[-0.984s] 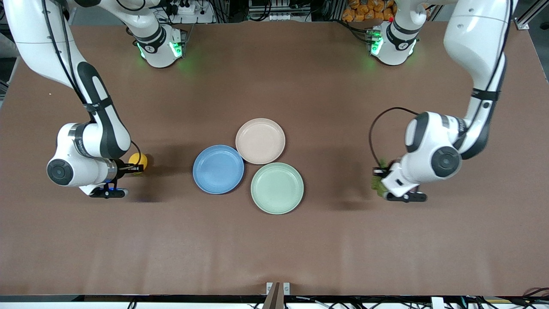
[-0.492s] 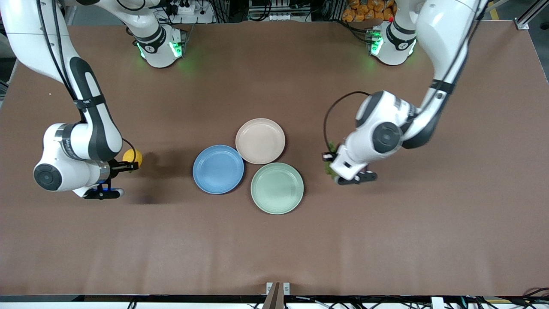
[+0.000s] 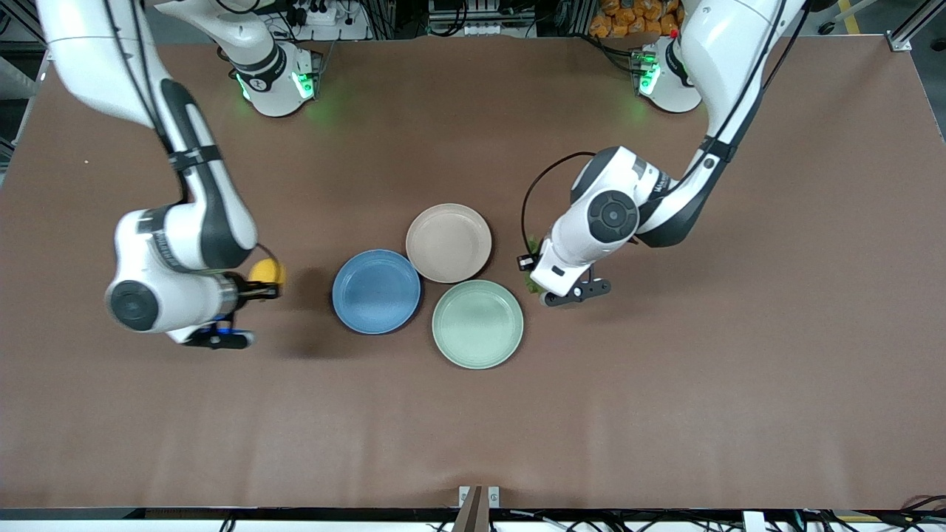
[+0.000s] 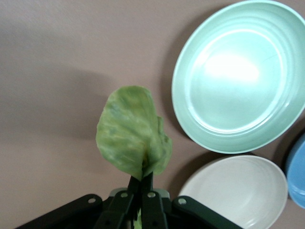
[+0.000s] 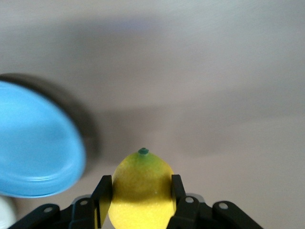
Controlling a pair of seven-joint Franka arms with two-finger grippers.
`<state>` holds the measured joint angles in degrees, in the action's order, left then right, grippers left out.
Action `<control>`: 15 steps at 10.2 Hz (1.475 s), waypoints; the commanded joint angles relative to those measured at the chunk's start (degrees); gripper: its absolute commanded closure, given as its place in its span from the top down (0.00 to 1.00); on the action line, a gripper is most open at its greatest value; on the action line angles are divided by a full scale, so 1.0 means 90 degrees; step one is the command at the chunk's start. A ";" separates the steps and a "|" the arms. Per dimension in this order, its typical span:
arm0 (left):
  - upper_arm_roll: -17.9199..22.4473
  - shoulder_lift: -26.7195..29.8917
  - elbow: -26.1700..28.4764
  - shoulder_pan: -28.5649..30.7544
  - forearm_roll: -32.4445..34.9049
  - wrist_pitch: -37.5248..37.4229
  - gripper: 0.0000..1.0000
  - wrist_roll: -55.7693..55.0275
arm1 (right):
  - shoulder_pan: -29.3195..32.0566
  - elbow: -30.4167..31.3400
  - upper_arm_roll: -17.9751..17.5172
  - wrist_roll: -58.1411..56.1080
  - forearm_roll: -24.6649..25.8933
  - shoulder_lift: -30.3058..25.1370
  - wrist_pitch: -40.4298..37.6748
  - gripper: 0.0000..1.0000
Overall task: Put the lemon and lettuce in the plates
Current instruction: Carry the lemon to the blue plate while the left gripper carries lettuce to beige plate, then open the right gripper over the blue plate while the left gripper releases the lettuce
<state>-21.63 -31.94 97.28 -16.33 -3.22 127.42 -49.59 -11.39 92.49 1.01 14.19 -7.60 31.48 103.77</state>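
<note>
Carrying the lemon (image 5: 141, 191) clamped in the right gripper (image 3: 264, 290) over bare table beside the blue plate (image 3: 376, 291), and the lettuce (image 4: 132, 131) pinched by the left gripper (image 3: 533, 277), risks dropping that leaf onto the nearby green plate (image 3: 477, 324), not the pink plate (image 3: 448, 243).

The whole brown table (image 3: 665, 414) is seen from high up, facing both arm bases. The round shallow blue plate (image 3: 376, 291) is shared with the close right wrist view (image 5: 33, 143). The pale mint-green plate (image 3: 477, 324) is shared with the close left wrist view (image 4: 238, 76), looking down.
</note>
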 commanded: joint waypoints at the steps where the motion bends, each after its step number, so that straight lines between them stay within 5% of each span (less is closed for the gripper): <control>1: 0.0011 -0.0025 -0.0038 -0.0410 -0.0403 0.0391 0.00 -0.0553 | -0.0305 -0.0149 -0.0150 0.0745 -0.0453 0.0057 0.0216 0.00; 4: 0.0021 -0.0181 -0.0038 -0.0821 -0.0599 0.0899 0.00 -0.1392 | -0.0472 -0.0150 -0.0648 0.1663 -0.0464 0.0329 0.1172 0.00; 8: 0.0060 -0.0717 0.0001 -0.1523 -0.0511 0.1903 0.00 -0.2895 | -0.0727 -0.0111 -0.0678 0.1871 -0.0483 0.0681 0.1585 0.00; 9: 0.0070 -0.0854 0.0001 -0.1689 -0.0453 0.2129 0.00 -0.3198 | -0.0727 -0.0130 -0.0678 0.1861 -0.0532 0.0691 0.1585 0.17; 10: 0.0079 -0.0971 -0.0008 -0.1749 -0.0337 0.2266 0.00 -0.3366 | -0.0698 -0.0140 -0.0678 0.1851 -0.0532 0.0701 0.1585 0.46; 11: 0.0079 -0.1040 -0.0047 -0.1740 -0.0316 0.2316 0.00 -0.3406 | -0.0717 -0.0140 -0.0678 0.1842 -0.0503 0.0701 0.1623 0.99; 12: 0.0079 -0.0993 -0.0047 -0.1663 -0.0297 0.2317 0.86 -0.3397 | -0.0727 -0.0159 -0.0678 0.1774 -0.0455 0.0643 0.1624 1.00; 13: 0.0089 -0.0895 -0.0047 -0.1642 -0.0306 0.2307 1.00 -0.3397 | -0.0708 -0.0324 -0.0640 0.1599 -0.0416 0.0565 0.1585 1.00; 15: 0.0099 -0.0487 -0.0038 -0.1282 0.0043 0.1929 1.00 -0.3116 | -0.0591 -0.0539 -0.0339 0.0849 -0.0405 0.0341 0.1148 1.00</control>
<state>-20.78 -40.12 96.20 -29.86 -5.68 147.92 -78.26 -17.76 88.83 -3.79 26.24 -11.04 36.84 117.55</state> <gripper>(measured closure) 0.524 0.000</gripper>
